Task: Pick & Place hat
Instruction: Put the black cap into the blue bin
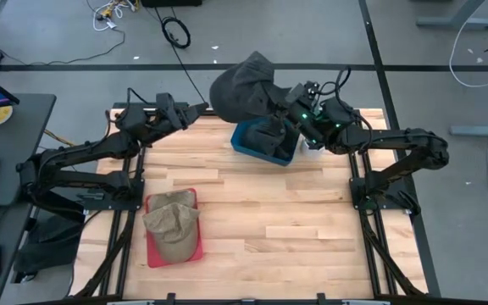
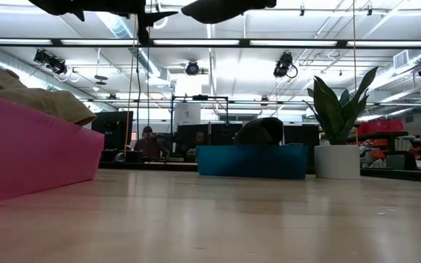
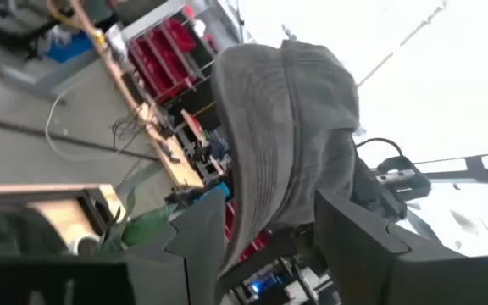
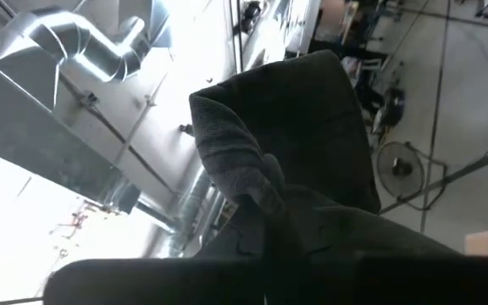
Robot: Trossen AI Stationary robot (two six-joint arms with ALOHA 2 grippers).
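Observation:
A dark grey hat (image 1: 242,83) hangs in the air over the table's far edge, between both grippers; in the low view it shows at the top (image 2: 225,7). My left gripper (image 1: 207,107) meets it from the left, my right gripper (image 1: 288,103) from the right, and only the right one is shut on it. A second dark hat (image 1: 269,135) lies in a blue bin (image 1: 246,144) below. A tan hat (image 1: 173,222) lies on a red tray (image 1: 152,254) near the left front. My left gripper is part open at the grey hat's lower edge (image 3: 265,216), not yet holding it, coming level from the table's left. The cloth there is folded, several layers. The hat is lifted clear. My right gripper holds the hat by a bunched fold (image 4: 265,186) on its right side, coming from the table's right. The gripper's own body hides the fingertips. The hat is clear of the bin below.
The blue bin (image 2: 251,161) stands at the far middle of the table. A plant in a white pot (image 2: 337,150) stands right of it. The red tray (image 2: 35,150) is at the near left. Bare wood (image 1: 278,229) lies between them.

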